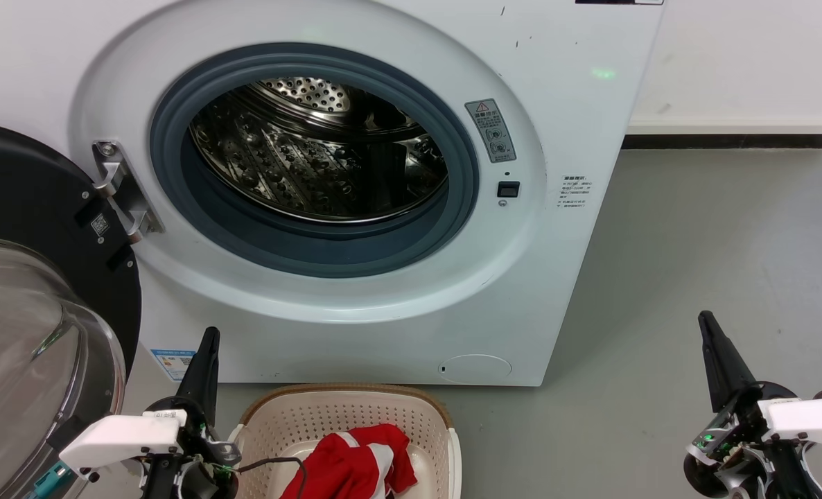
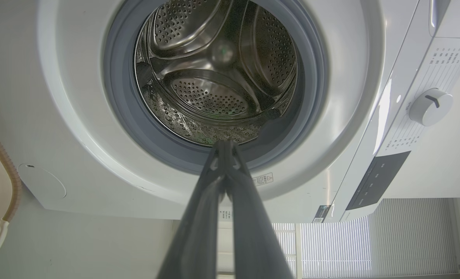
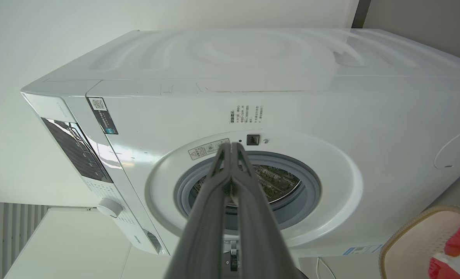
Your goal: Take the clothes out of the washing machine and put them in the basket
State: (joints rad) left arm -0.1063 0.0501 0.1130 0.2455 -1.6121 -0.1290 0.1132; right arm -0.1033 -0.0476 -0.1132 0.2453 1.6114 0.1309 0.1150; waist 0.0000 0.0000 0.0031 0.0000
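The white washing machine (image 1: 563,90) stands ahead with its door swung open and its steel drum (image 1: 314,152) bare of fabric. On the floor before it sits the cream basket (image 1: 355,409), with the red and white clothes (image 1: 355,464) lying inside. My left gripper (image 1: 206,339) is shut and holds nothing, just left of the basket, fingers pointing up at the machine front. Far right over the floor, my right gripper (image 1: 705,322) is shut with nothing in it. The left wrist view looks past the left gripper (image 2: 224,145) into the drum (image 2: 214,77). In the right wrist view, the basket (image 3: 408,236) and clothes (image 3: 459,244) show beside the right gripper (image 3: 232,147).
The open door (image 1: 30,305), black-rimmed with a glass bowl, juts out at the left close to my left arm. Grey floor (image 1: 695,263) spreads to the machine's right, up to a white wall with a dark skirting (image 1: 730,138).
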